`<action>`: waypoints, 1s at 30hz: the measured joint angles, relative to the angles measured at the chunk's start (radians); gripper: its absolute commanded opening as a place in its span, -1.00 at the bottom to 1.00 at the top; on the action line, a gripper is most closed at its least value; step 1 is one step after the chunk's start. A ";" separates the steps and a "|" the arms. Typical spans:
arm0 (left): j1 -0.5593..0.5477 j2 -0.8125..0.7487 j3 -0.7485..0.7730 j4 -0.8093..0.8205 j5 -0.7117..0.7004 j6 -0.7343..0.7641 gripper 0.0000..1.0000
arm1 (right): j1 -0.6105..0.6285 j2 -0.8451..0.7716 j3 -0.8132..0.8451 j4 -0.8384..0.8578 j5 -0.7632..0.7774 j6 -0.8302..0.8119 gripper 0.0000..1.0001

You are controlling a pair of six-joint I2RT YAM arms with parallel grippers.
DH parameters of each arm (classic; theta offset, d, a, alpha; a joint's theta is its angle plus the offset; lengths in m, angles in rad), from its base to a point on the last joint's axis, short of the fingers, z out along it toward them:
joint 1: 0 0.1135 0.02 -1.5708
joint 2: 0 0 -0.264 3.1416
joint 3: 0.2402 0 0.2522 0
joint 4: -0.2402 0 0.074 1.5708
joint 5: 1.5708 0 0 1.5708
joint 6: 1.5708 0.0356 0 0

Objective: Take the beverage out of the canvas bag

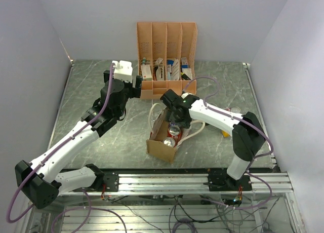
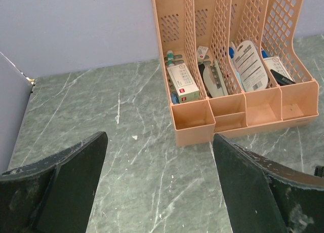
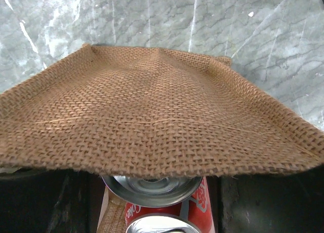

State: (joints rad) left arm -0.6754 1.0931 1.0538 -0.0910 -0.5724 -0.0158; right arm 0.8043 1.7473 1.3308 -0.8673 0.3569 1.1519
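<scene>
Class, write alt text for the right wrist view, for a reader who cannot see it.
The brown woven canvas bag fills most of the frame. Under its lower edge peek the silver tops of two red cans; grey-green marbled table lies beyond.

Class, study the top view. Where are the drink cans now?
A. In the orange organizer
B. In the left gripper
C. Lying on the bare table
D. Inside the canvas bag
D: two cans show their tops inside the open bag, while the left gripper is open and holds nothing.
</scene>
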 measured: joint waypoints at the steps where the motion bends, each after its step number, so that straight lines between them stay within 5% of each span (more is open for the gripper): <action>1: 0.000 0.000 0.000 -0.001 0.001 0.000 0.91 | 0.000 -0.007 -0.006 0.010 -0.002 -0.001 -0.57; 7: 0.000 0.003 0.000 -0.004 0.001 0.000 0.91 | 0.000 -0.039 -0.021 0.045 -0.013 -0.023 -1.00; 30: 0.000 0.004 0.000 -0.004 0.001 0.000 0.91 | -0.006 -0.297 -0.174 0.276 -0.126 -0.213 -1.00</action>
State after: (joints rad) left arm -0.6758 1.0973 1.0538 -0.0952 -0.5716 -0.0158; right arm 0.7982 1.4506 1.1568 -0.5911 0.2306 0.9390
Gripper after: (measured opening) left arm 0.956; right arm 0.659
